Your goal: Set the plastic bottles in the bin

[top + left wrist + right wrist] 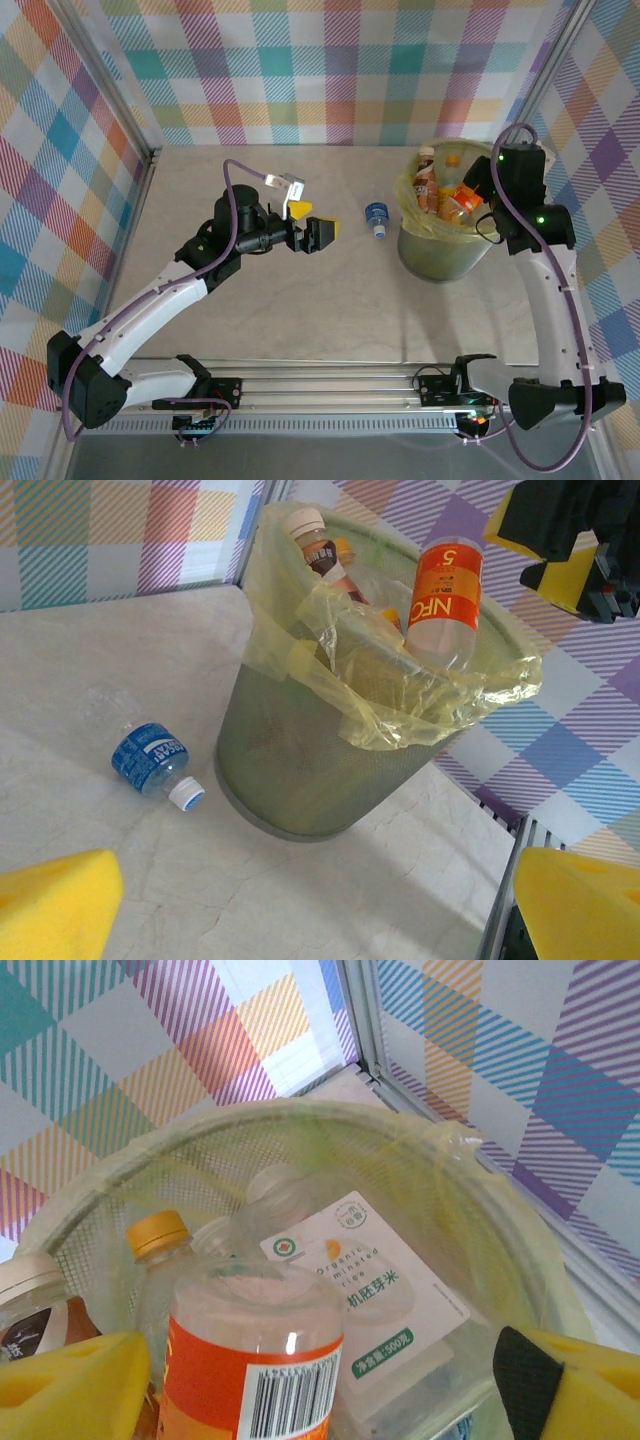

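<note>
1. Checked walls (pixel 330 70) in pastel stripes close in a pale marbled surface (pixel 300 320), with both arms bolted at its near edge.
2. Biggest thing on it is the bin (pixel 440 262), far right, its yellow-green bag folded over the rim and several plastic bottles (pixel 445 185) standing inside.
3. The right hand (pixel 320 1380) hangs over the bin's mouth, its pads spread wide to either side of an orange-labelled bottle (pixel 250 1380) that leans on the pile. Neither pad seems to press it. I judge this drop as good as made, so that arm does best to lift straight up, clear of the bag and without tipping the bottle out.
4. The left hand (pixel 322 232) hovers mid-surface, jaws wide and empty, facing the bin.
5. One blue-labelled bottle (pixel 376 214) lies on its side just left of the bin, apart from its wall, with its white cap (pixel 186 796) toward the arms. The left hand is nearer. It should come down across the barrel, not the cap, and close gently, since a light round bottle may roll away.
</note>
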